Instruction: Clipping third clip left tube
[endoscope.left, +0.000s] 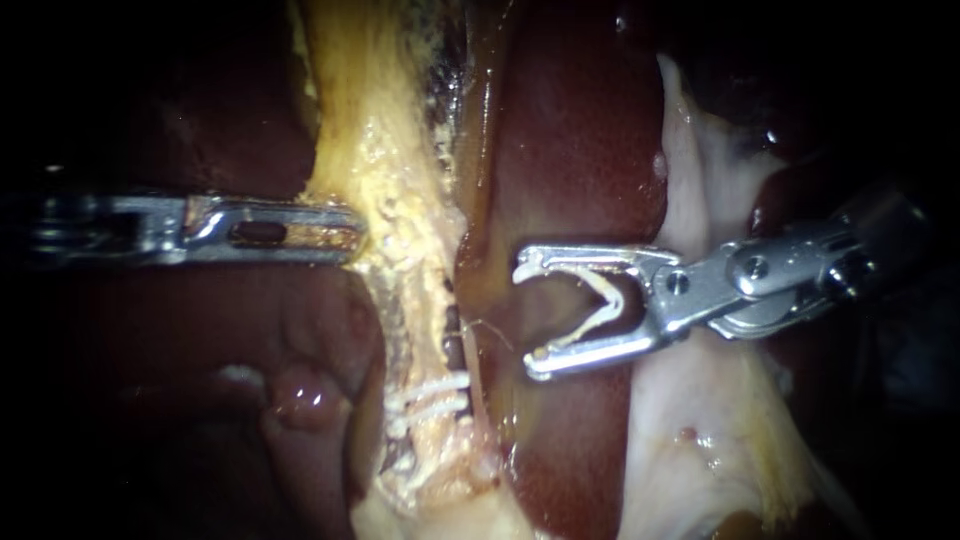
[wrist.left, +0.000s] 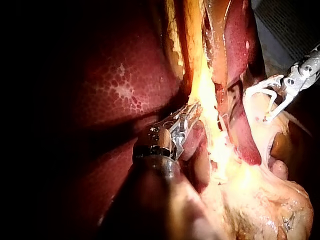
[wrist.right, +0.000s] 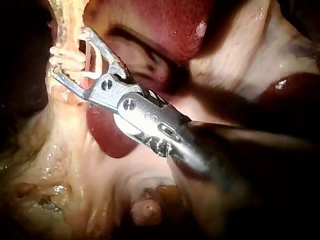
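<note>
The right instrument (endoscope.left: 525, 320), its claw grasping a white clip (endoscope.left: 600, 310), is hovering beside the left tube (endoscope.left: 420, 320) while the left instrument (endoscope.left: 350, 235) is clenching its claw on yellow tissue (endoscope.left: 385, 170); next, I'd judge, it is needing to straddle the tube near the two placed clips (endoscope.left: 435, 395).

The left instrument (endoscope.left: 345, 232) reaches in from the left, its shaft nearly level; its slotted jaws lie flat together, closed at their tips on the yellow tissue (endoscope.left: 400, 215); the right instrument (endoscope.left: 525, 318) comes in from the right, its shaft sloping slightly down toward the left; its jaws point left and stand wide apart, a white clip (endoscope.left: 600, 305) seated between them, one leg against each jaw.
</note>
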